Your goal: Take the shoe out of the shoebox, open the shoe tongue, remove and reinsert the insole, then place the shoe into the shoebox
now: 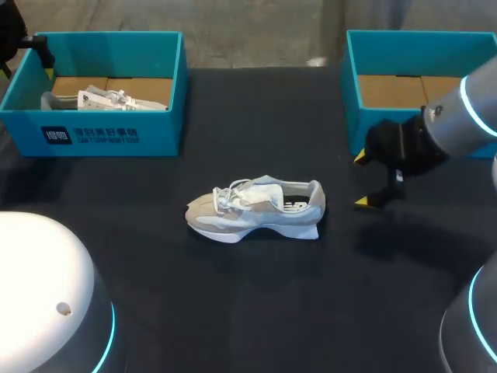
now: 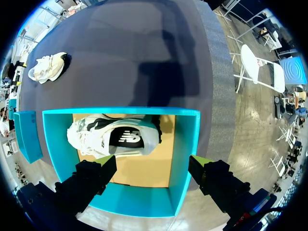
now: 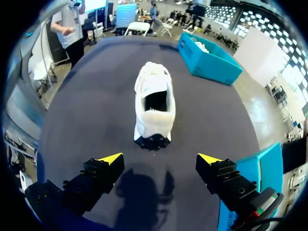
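Jaws: both released; right ones near heel of shoe (image 1: 256,208), middle of surface (image 1: 233,303).
Approach: tilted, to the right of heel collar.

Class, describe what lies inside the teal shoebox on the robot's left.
Inside the shoebox, a white shoe lies on the brown cardboard floor; whatever is under the shoe is covered.

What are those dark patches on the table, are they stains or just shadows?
Shadows, most likely. Right wrist view: a dark arm-shaped patch lies on the table between the right pincer and the shoe. Left wrist view: a similar one beyond the left shoebox. Head view: a fainter one beneath the right arm.
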Robot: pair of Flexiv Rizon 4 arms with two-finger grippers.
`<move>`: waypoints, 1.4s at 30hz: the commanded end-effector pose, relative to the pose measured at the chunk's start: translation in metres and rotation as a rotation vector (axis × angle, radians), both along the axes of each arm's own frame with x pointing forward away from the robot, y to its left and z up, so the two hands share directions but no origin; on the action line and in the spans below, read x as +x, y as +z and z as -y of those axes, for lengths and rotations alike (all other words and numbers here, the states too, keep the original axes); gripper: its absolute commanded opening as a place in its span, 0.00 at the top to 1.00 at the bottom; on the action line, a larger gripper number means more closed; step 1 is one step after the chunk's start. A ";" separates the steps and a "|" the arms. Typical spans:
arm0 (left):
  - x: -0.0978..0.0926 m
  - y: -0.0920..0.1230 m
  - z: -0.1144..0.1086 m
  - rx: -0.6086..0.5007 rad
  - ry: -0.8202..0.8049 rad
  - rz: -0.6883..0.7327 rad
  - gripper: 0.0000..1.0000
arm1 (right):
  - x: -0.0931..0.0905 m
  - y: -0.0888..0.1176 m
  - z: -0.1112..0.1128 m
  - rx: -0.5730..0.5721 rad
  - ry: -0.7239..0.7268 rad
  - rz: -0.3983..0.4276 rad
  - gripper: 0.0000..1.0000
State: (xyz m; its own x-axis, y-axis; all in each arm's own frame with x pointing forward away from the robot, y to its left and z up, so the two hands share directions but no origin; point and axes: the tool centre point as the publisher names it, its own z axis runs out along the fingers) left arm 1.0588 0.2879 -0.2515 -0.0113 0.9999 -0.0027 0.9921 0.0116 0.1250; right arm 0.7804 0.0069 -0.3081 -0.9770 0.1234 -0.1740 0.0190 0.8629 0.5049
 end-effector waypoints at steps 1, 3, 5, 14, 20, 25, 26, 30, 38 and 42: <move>0.000 0.000 0.000 0.000 0.000 0.001 0.00 | 0.002 -0.010 0.015 0.067 0.031 0.008 0.00; 0.000 0.000 0.000 0.000 0.000 0.001 0.00 | 0.003 -0.013 0.016 0.103 0.051 0.016 0.00; 0.000 0.000 0.000 0.000 0.000 0.001 0.00 | 0.004 -0.020 0.017 0.124 0.081 0.017 0.00; 0.000 0.000 0.000 0.000 0.000 0.001 0.00 | -0.007 -0.051 0.008 0.175 0.100 -0.019 0.00; 0.000 0.000 0.000 0.000 0.000 0.001 0.00 | -0.007 -0.055 0.007 0.167 0.102 -0.030 0.00; 0.000 0.000 0.000 0.000 0.000 0.001 0.00 | -0.007 -0.055 0.007 0.167 0.102 -0.030 0.00; 0.000 0.000 0.000 0.000 0.000 0.001 0.00 | -0.007 -0.055 0.007 0.167 0.102 -0.030 0.00; 0.000 0.000 0.000 0.000 0.000 0.001 0.00 | -0.007 -0.055 0.007 0.167 0.102 -0.030 0.00; 0.000 0.000 0.000 0.000 0.000 0.001 0.00 | -0.007 -0.055 0.007 0.167 0.102 -0.030 0.00; 0.000 0.000 0.000 0.000 0.000 0.001 0.00 | -0.007 -0.055 0.007 0.167 0.102 -0.030 0.00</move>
